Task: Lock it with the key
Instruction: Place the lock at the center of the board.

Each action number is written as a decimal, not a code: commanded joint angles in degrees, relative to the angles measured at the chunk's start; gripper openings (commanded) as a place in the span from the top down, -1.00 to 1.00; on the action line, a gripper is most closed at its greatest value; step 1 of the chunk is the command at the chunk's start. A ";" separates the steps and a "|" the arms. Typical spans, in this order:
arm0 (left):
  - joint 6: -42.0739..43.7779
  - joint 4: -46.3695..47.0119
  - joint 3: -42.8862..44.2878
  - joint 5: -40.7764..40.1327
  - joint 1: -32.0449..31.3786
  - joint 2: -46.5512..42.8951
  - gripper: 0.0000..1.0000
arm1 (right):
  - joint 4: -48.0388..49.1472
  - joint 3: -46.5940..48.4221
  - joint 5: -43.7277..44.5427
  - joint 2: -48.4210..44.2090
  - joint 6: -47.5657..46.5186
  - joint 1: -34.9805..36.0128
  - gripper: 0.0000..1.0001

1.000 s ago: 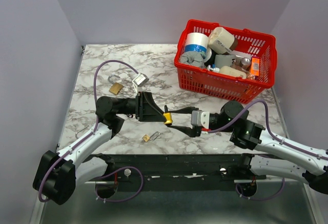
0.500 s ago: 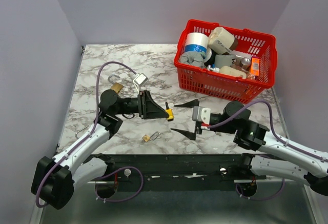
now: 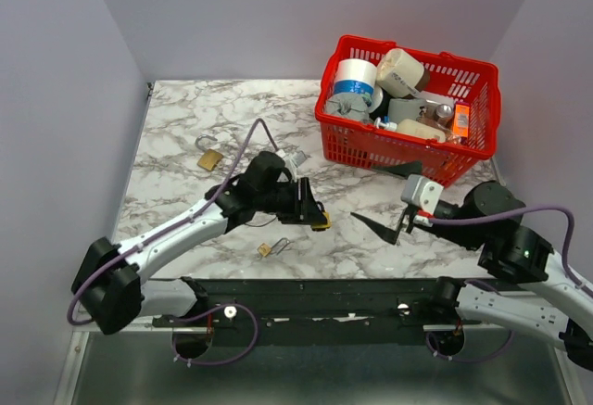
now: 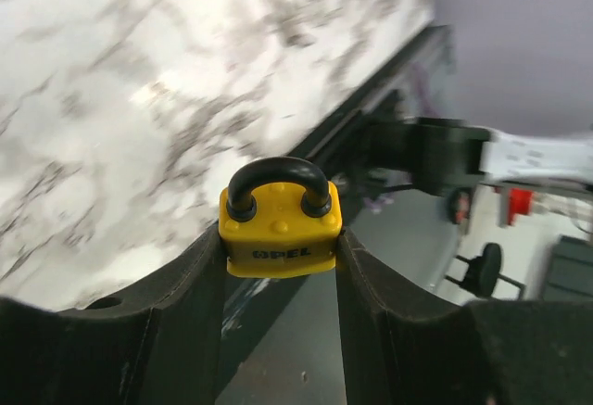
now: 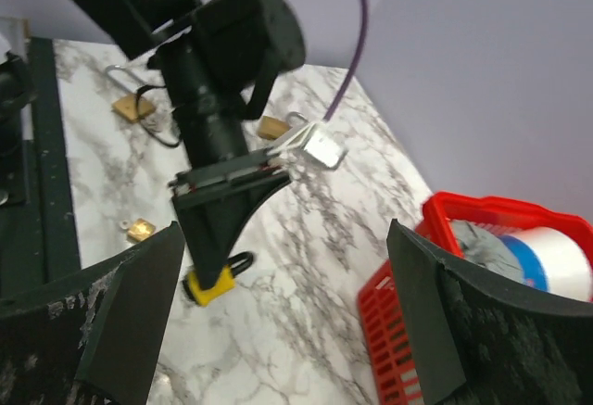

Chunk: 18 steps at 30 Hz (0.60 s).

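Note:
A yellow padlock (image 3: 321, 221) with a black shackle is pinched between the fingers of my left gripper (image 3: 315, 214), just above the marble table's middle. In the left wrist view the padlock (image 4: 280, 225) sits at the fingertips of the left gripper (image 4: 280, 240), with both shackle legs down in the body. My right gripper (image 3: 389, 199) is open and empty, apart to the right of the padlock. The right wrist view shows the padlock (image 5: 215, 280) ahead, between the wide-open jaws of the right gripper (image 5: 285, 231). No key shows in the padlock.
A red basket (image 3: 408, 153) full of tape rolls and boxes stands at the back right. A brass padlock (image 3: 209, 158) lies at the back left. A small brass piece with a wire ring (image 3: 267, 248) lies near the front edge.
My right gripper has let go near the yellow padlock, opened wide and pulled back to the right. My left arm has swung the padlock right and nearer.

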 commanded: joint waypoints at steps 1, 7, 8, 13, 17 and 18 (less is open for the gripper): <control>0.52 -9.91 6.10 -14.41 -6.46 7.74 1.00 | -7.05 3.78 5.76 -1.56 -4.48 -1.65 -0.99; -2.65 -15.01 17.70 -16.62 -13.05 23.04 1.00 | -7.05 4.40 8.66 -4.20 -10.47 -1.83 -1.00; -3.08 -15.54 20.85 -16.80 -13.50 26.53 1.00 | -7.14 4.48 8.57 -4.38 -10.56 -1.83 -1.00; -8.09 -14.50 25.88 -14.69 -14.56 34.47 1.00 | -7.76 4.48 7.34 -5.87 -10.56 -1.83 -1.00; -9.59 -12.83 28.87 -13.99 -15.35 39.30 1.00 | -7.76 3.70 7.25 -7.45 -9.25 -1.83 -0.99; -9.85 -12.74 29.40 -14.08 -15.61 39.92 1.00 | -7.67 3.43 7.25 -7.72 -9.16 -1.83 -1.00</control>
